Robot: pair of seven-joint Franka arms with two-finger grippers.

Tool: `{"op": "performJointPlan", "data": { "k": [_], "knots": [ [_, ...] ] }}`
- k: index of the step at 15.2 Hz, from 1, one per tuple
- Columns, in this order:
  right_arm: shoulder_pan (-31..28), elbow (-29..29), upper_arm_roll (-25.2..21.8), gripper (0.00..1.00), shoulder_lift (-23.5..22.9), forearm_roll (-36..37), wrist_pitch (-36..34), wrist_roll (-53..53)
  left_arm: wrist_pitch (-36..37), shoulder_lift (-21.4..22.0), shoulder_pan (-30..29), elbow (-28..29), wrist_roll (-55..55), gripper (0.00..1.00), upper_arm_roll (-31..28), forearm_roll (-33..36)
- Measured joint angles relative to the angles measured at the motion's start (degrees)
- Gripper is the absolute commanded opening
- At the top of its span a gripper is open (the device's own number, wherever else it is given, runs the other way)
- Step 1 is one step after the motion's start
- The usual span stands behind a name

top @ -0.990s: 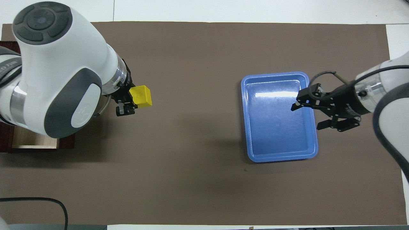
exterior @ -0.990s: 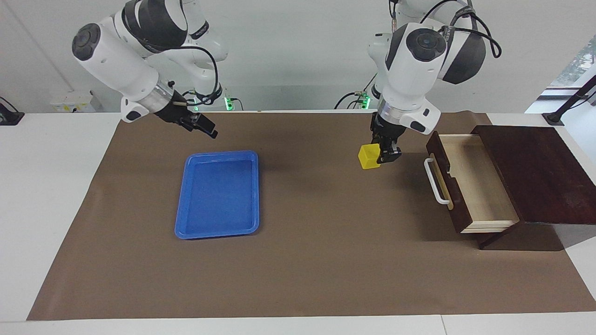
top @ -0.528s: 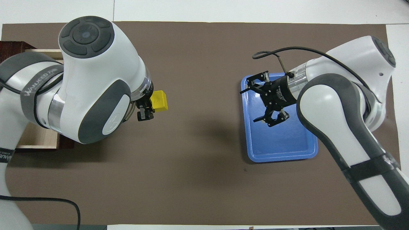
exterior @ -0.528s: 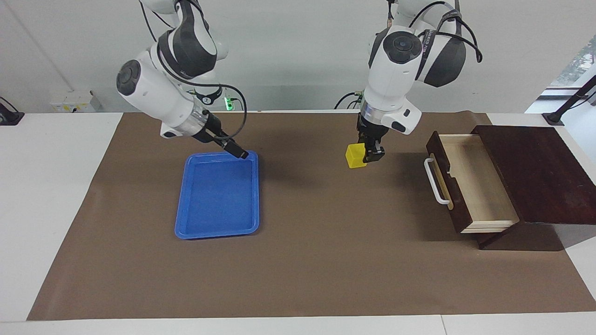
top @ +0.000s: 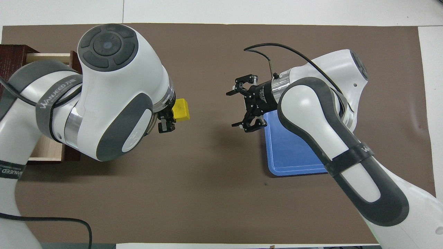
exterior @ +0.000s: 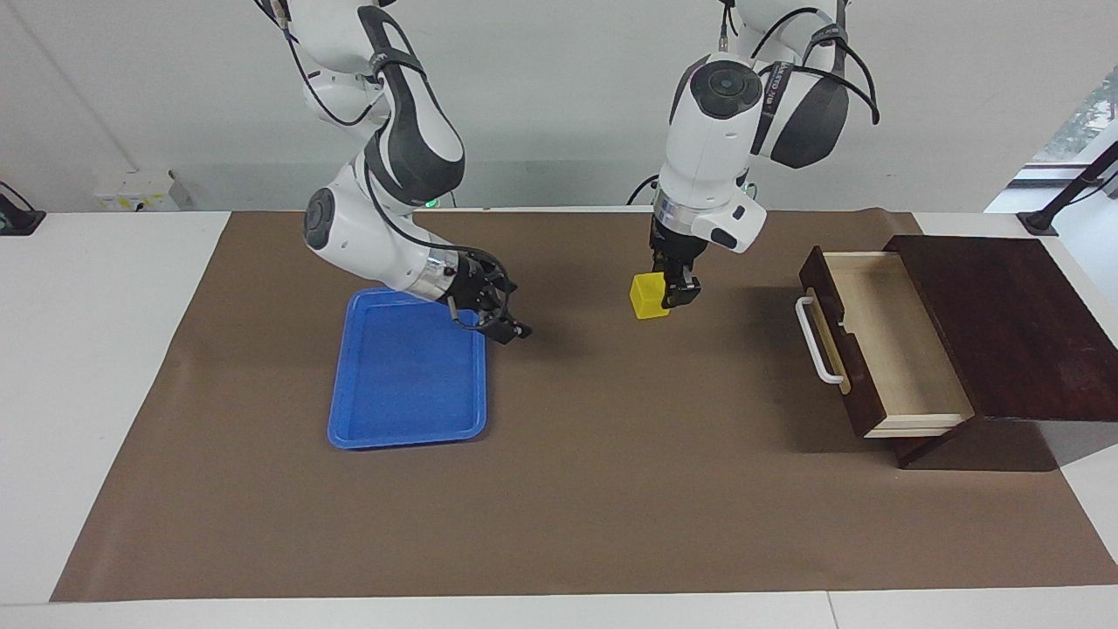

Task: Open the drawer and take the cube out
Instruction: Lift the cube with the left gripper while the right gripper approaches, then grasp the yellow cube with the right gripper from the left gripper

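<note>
The small yellow cube (exterior: 648, 297) (top: 181, 110) hangs over the brown mat, between the drawer and the blue tray, with my left gripper (exterior: 667, 292) (top: 172, 117) shut on it. The dark wooden drawer (exterior: 876, 351) (top: 44, 153) stands pulled out at the left arm's end of the table, its pale inside bare and its white handle (exterior: 816, 342) facing the table's middle. My right gripper (exterior: 509, 314) (top: 236, 109) is open and holds nothing. It hovers over the mat at the tray's edge, its fingers pointing toward the cube.
A blue plastic tray (exterior: 406, 367) (top: 294, 152) lies on the mat toward the right arm's end, with nothing in it. The drawer's dark cabinet (exterior: 1004, 323) sits at the mat's edge. A black cable (top: 52, 221) loops from the left arm above the table.
The left gripper has carried the cube away from the drawer toward the table's middle. The right arm has swung from the tray's outer edge across it to the edge nearest the cube.
</note>
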State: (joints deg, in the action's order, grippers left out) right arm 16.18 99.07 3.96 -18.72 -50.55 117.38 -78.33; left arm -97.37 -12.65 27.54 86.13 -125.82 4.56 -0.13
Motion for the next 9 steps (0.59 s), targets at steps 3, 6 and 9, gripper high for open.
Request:
{"op": "performJointPlan", "data": {
  "k": [3, 6, 9],
  "knots": [
    [2.4, -3.2, 0.0, 1.0, -1.6, -0.1, -0.2, -2.1, -0.1, -0.3, 0.8, 0.2, -0.3, 0.0, 0.0, 0.0],
    [5.1, -5.3, 0.0, 1.0, -2.0, -0.1, -0.1, -4.7, -0.6, -0.6, 1.1, 0.6, -1.2, 0.0, 0.0, 0.0],
    [5.4, -7.2, 0.0, 1.0, -2.3, 0.2, -0.6, -5.1, -0.9, -0.9, 1.1, 0.6, -1.4, 0.0, 0.0, 0.0]
  ]
}}
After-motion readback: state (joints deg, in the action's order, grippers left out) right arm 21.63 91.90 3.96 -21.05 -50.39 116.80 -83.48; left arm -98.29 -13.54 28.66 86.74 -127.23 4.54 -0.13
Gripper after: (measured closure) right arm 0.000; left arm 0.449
